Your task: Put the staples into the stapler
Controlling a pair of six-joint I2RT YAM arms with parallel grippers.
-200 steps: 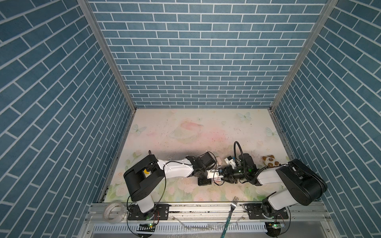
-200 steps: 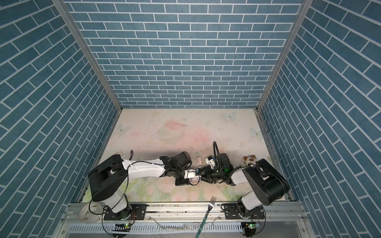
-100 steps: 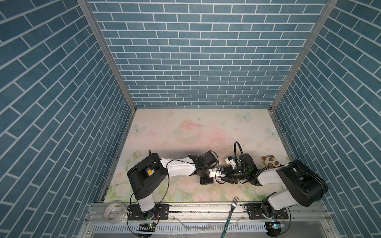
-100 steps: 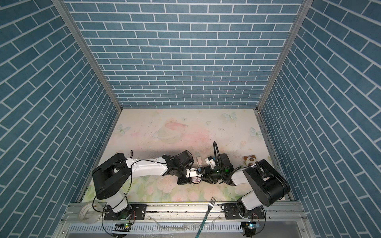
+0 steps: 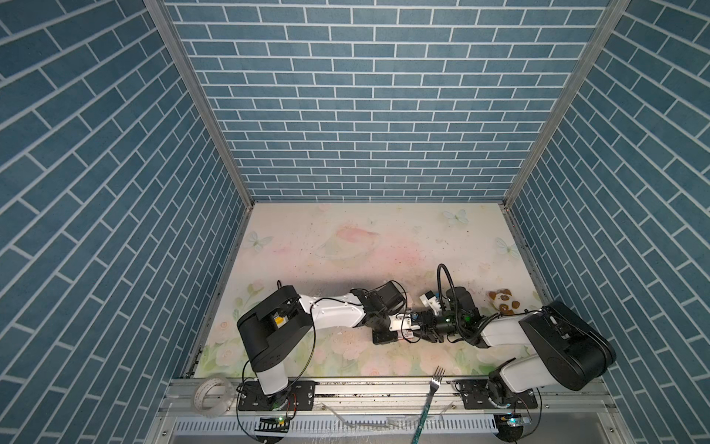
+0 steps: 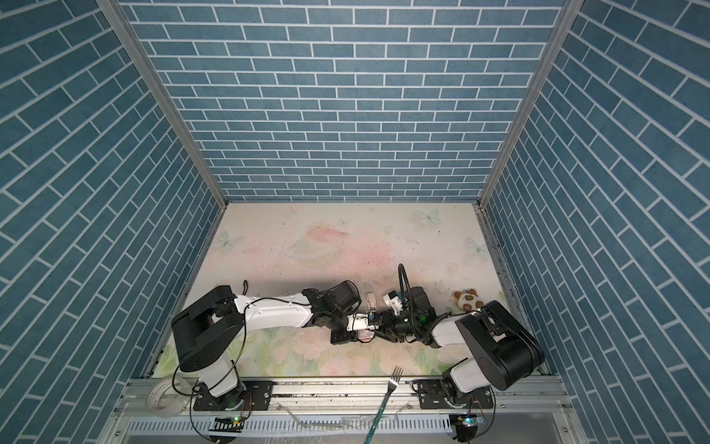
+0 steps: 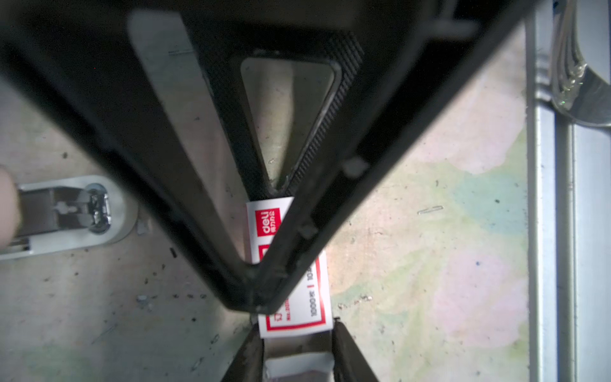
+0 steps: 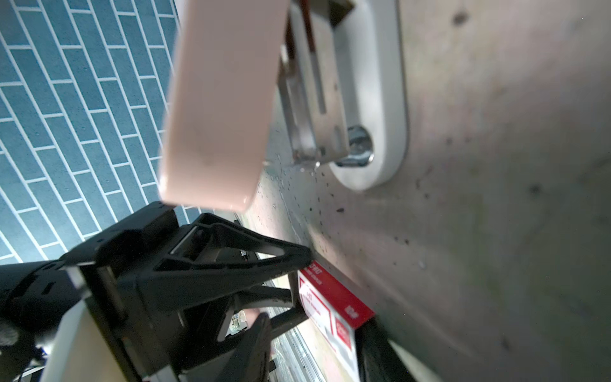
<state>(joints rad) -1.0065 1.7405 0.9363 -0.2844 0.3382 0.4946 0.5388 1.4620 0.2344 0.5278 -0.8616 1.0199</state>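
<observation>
Staple box (image 7: 307, 297) between both grippers near the front of the floral mat (image 5: 345, 246), with the open stapler (image 6: 371, 301) just behind.

Right gripper (image 7: 296, 350) grasps the white-and-red box by one end, a dark finger against each side. A pale tray (image 7: 297, 363) end shows between them, and the staples themselves are hidden inside. Left gripper (image 7: 256, 302) reaches onto the other end, its fingers (image 7: 330, 205) part open with a tip at either side; whether they pinch the box cannot be told. The stapler lies clear of both grippers, its pink top (image 8: 218, 99) swung up off the white base (image 8: 380, 99). One loose staple (image 7: 429, 209) lies on the mat beside the box.
</observation>
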